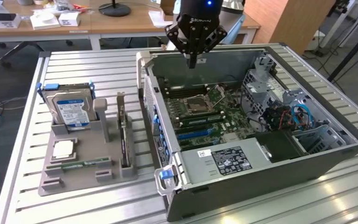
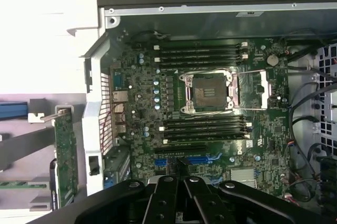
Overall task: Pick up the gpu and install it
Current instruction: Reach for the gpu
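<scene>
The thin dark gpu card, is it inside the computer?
Out. The thin dark gpu card stands on edge in the grey plastic holder.

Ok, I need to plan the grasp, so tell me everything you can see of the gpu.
The gpu is a thin flat circuit card standing on its long edge in a slot of the grey holder, between the hard drive and the case. Its board looks green, with a narrow metal bracket at one end. Only the holder touches it.

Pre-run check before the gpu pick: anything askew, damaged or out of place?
Nothing stands out. The gpu stands on edge in its slot in the grey holder, hard drive seated beside it; the open case looks intact.
</scene>
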Motion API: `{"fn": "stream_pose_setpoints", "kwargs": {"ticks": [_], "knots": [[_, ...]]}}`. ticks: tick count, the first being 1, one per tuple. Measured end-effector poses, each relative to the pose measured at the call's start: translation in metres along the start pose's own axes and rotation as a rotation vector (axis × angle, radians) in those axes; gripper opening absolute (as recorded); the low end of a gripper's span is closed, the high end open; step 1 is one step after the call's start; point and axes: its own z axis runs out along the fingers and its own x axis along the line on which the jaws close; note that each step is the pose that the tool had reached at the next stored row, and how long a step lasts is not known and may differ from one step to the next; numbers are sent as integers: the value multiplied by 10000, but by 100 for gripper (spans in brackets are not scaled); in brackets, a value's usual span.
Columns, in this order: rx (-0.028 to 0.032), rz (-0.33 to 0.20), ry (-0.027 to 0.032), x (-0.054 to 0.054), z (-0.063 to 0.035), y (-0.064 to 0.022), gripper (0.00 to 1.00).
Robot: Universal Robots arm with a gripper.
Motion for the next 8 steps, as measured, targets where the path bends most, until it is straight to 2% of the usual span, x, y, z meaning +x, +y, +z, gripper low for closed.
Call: {"fn": "stream_pose_setpoints", "kwargs": {"ticks": [8], "knots": [[0, 1, 9, 209, -1, -16, 10]]}}
